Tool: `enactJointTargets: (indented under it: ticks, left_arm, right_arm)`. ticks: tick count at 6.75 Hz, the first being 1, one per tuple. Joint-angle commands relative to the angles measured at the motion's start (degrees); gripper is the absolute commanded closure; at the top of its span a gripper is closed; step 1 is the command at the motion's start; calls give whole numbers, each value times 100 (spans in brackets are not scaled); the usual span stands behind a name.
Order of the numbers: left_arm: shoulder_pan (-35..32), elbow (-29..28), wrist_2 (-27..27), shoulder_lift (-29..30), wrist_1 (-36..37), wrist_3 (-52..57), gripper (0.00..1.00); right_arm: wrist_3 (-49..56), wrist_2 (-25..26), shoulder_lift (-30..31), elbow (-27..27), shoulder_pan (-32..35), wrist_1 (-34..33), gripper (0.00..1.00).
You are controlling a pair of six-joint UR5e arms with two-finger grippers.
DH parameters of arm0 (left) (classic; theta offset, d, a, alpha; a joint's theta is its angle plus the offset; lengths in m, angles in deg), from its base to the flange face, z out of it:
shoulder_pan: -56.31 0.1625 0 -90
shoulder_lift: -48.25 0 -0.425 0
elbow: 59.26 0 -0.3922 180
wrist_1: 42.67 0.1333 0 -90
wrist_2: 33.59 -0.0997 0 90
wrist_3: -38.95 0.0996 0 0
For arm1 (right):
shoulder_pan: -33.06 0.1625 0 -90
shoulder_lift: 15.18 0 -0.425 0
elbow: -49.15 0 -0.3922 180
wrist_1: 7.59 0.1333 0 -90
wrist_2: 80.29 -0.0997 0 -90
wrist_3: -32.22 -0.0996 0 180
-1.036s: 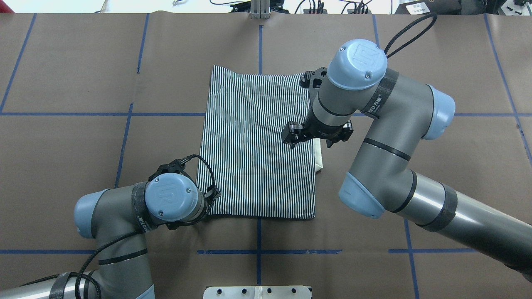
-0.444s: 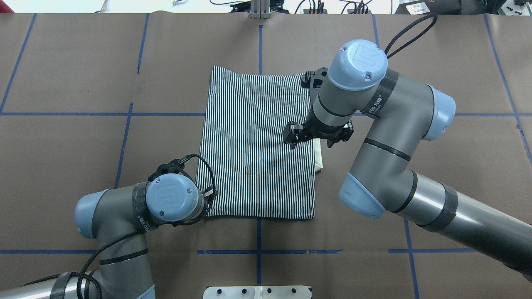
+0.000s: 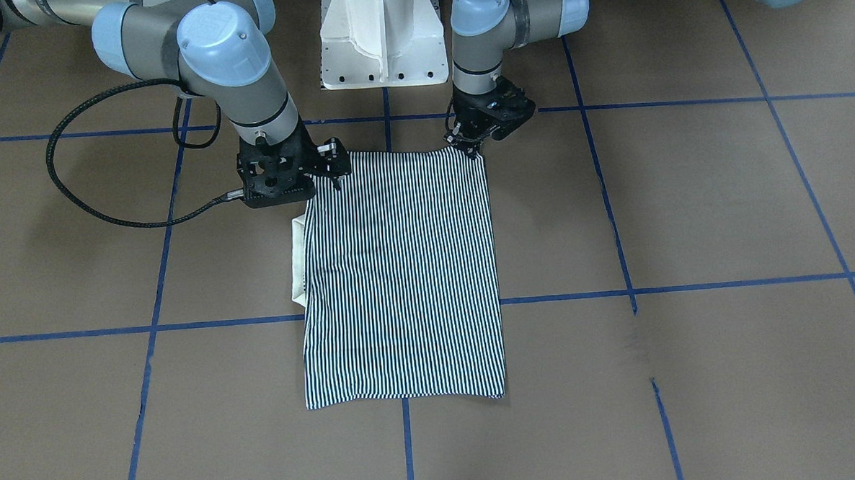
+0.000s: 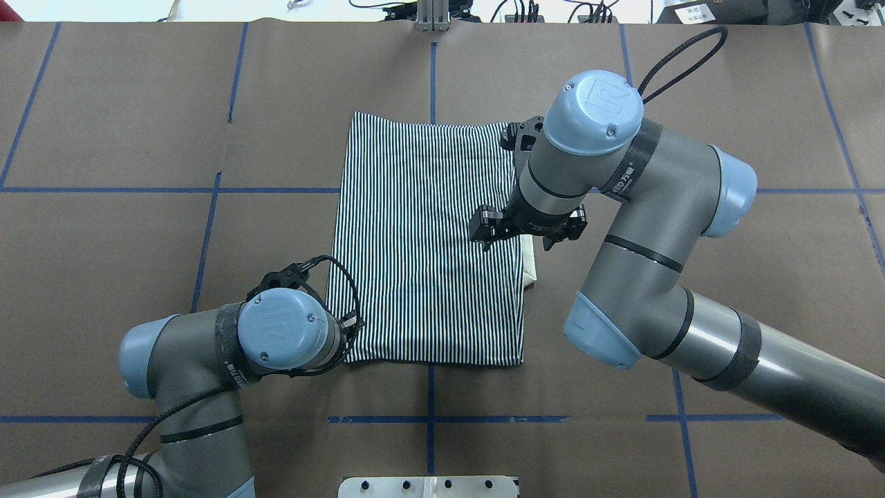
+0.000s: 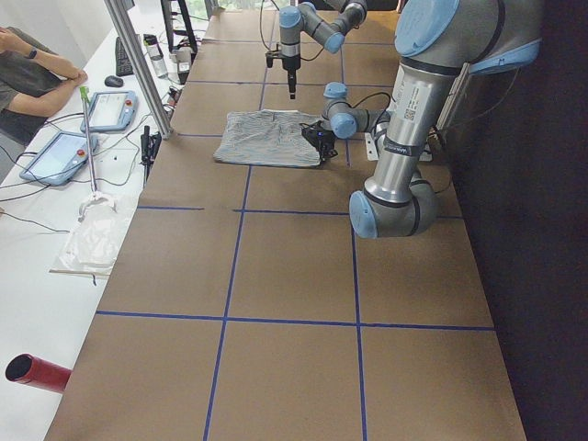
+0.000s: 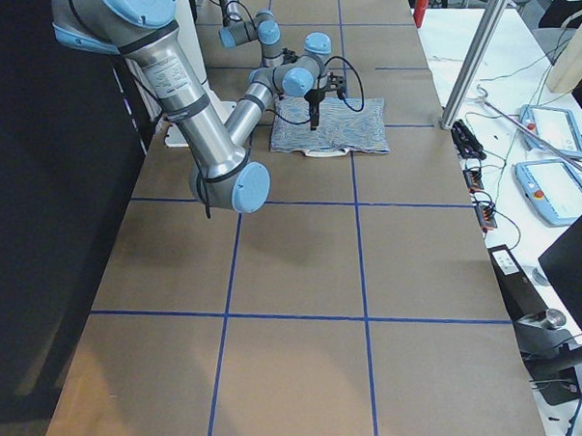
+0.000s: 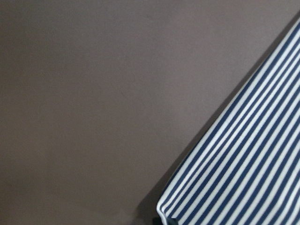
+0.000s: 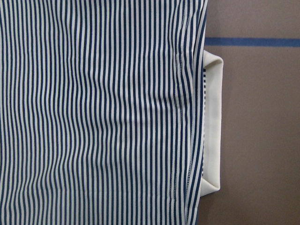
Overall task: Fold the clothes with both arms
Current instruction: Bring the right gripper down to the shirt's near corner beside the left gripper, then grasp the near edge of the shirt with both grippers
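The striped polo shirt [image 4: 422,242] lies folded into a flat rectangle on the brown table, its cream collar [image 4: 529,266] poking out at the right edge. In the front view my left gripper [image 3: 472,146] is down at the shirt's [image 3: 400,270] corner by the base, fingertips pinched together on the cloth. The left wrist view shows that corner [image 7: 243,164] close up with a dark tip at its point. My right gripper [image 3: 284,185] hangs above the shirt's right edge by the collar [image 3: 298,260]. Its fingers are hidden, and the right wrist view shows stripes [image 8: 93,112] and collar [image 8: 213,122].
The white pedestal base [image 3: 383,40] stands just behind the shirt. A black cable loop [image 3: 71,183] hangs off the right arm. Blue tape lines cross the table. A side bench holds teach pendants [image 5: 110,110], with a person's arm [image 5: 37,83] beside them.
The left arm has barely moved. The right wrist has barely moved. The shirt lies as before.
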Motion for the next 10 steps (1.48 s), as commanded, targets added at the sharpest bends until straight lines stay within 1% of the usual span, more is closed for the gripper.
enactJointTargets:
  ticks: [1,2,3,4,5,6,8,9,10]
  left_arm:
    - [-9,144,3,-3,56,252,100]
    - [-9,170,11,-3,57,262,100]
    - [-18,240,11,-21,65,479,100]
    - [-27,293,11,-21,57,508,100]
    - [-27,284,11,-21,57,517,100]
    - [-27,284,11,-21,57,517,100]
    - [-27,284,11,-21,57,517,100]
    - [-27,284,11,-21,57,517,100]
    - [-27,293,11,-21,57,517,100]
  right_arm:
    - [-1727,14,-57,-84,-377,16,0]
    - [-2574,110,30,-250,-623,25,0]
    - [-3513,537,83,-321,-965,25,0]
    - [-4184,1011,92,-322,-1273,25,0]
    - [-4461,1381,118,-269,-1572,25,0]
    - [-4446,1768,136,-156,-1714,25,0]
    - [-4376,1807,136,64,-1663,120,0]
    - [-4410,1807,127,370,-1628,687,0]
    - [-4437,1807,110,529,-1627,884,0]
